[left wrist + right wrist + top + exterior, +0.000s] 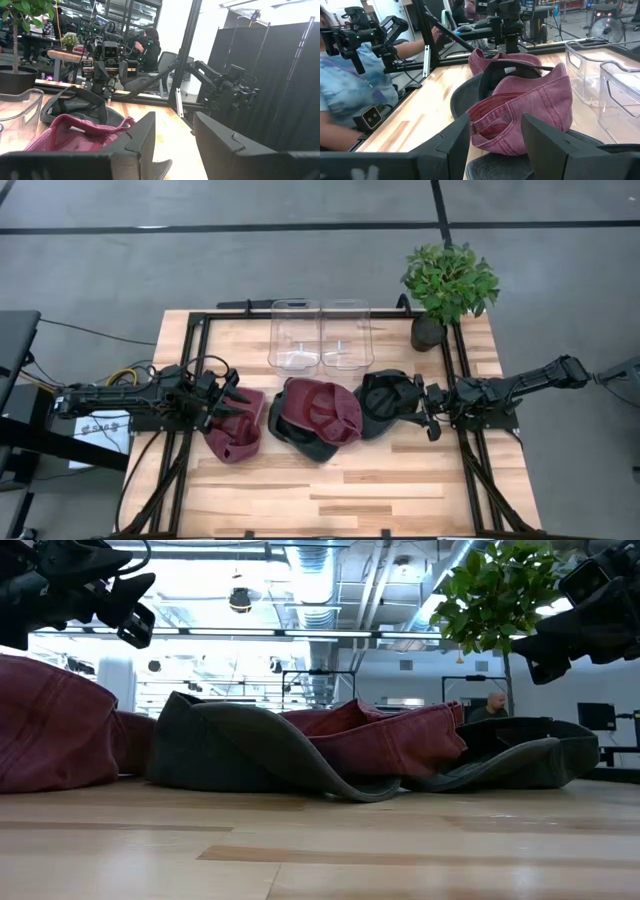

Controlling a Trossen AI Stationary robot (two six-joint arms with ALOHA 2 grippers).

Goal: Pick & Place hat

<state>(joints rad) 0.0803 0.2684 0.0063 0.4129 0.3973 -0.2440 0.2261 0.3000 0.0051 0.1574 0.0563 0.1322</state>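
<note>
So far, we judge nothing is placed yet; four hats lie on the desk (400, 480): a maroon hat (236, 430) at the left, a maroon hat on top of a dark hat (318, 416) in the middle, a dark hat (388, 402) at the right; the left end effector (228, 405) and right end effector (428, 412) hover beside them, fingers spread and empty; two clear bins (320, 335) wait behind.

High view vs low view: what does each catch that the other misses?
Only the high view shows the two clear bins and the plant's pot; both views show the grippers by the hats: left gripper open over the left maroon hat, right gripper open at the black hat. Only the low view shows the room behind, with a person. Both show the middle maroon hat and the plant's leaves.
</note>
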